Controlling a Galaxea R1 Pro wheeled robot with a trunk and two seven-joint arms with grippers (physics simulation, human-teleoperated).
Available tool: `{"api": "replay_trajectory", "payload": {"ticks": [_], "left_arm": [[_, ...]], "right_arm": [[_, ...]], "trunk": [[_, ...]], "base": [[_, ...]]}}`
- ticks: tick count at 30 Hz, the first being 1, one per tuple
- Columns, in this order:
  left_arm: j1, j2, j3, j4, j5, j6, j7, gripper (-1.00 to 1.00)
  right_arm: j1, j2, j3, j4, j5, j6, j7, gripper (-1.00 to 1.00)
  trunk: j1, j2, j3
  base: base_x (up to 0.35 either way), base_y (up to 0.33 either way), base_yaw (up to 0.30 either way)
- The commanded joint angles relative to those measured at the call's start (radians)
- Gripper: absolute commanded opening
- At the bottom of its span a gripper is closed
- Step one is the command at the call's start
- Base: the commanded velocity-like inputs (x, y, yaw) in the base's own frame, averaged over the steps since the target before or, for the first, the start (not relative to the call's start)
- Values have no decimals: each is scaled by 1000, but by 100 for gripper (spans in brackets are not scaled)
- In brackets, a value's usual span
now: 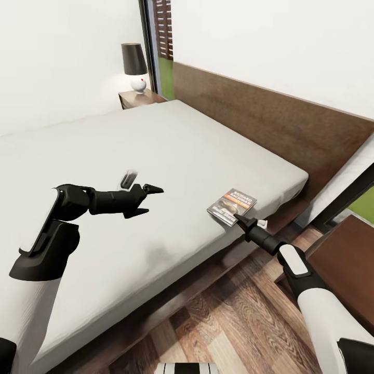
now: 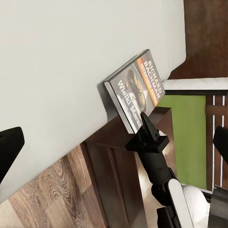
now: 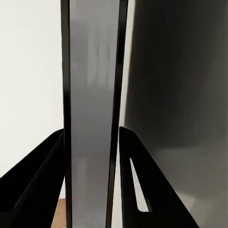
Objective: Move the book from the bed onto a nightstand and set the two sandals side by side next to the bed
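From the head camera, the thin paperback book (image 1: 232, 206) lies near the corner of the bed (image 1: 156, 171), its smooth pale mattress set in a dark wooden frame with a tall headboard. The right tool (image 1: 240, 219) meets the book's near edge; the left tool (image 1: 147, 198) hangs over the mattress, well apart from the book, fingers spread wide. A black-shaded lamp (image 1: 135, 65) stands on the far nightstand (image 1: 139, 97); the floor (image 1: 234, 322) is brown wood plank. The left wrist camera shows the book (image 2: 135, 90) overhanging the mattress edge, the right tool (image 2: 144, 124) at its edge. In the right wrist camera, black fingers (image 3: 142, 190) flank the book's grey edge (image 3: 90, 118), narrowly closed on it.
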Motion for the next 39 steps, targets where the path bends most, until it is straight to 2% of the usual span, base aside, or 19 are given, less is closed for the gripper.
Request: {"api": "replay_trajectory", "payload": {"ticks": [1,11,20,22,31,33,34,37,39], "left_arm": [[-1,0,0,-1,9,0,10,100],[-1,0,1,-1,9,0,11,100],[-1,3,-2,-1,9,3,15,100],[-1,14,-2,-1,9,3,16,100],[0,29,0,-1,9,3,16,100],[0,34,1,-1,8,3,17,100],[0,50,2,-1,9,3,16,100],[1,65,2,-1,8,3,16,100],[1,93,2,-1,9,3,15,100]], "right_arm": [[-1,0,-3,0,1,6,0,-100],[2,1,-3,-5,1,5,1,-100],[20,-3,8,-144,1,6,-2,-100],[35,0,15,-184,1,6,-5,-100],[42,2,18,-204,1,7,-5,-100],[44,2,18,-212,1,7,-4,-100],[48,-1,19,-227,1,7,-2,-100],[52,-3,20,-247,1,8,-2,-100],[60,-6,25,-304,3,18,-3,-100]], "trunk": [[0,0,-1],[0,0,-1],[0,0,-1],[0,0,-1],[0,0,-1],[0,0,-1],[0,0,-1],[0,0,-1],[0,0,-1]], "base": [[0,0,0],[0,0,0],[0,0,0],[0,0,0],[0,0,0],[0,0,0],[0,0,0],[0,0,0],[0,0,0]]}}
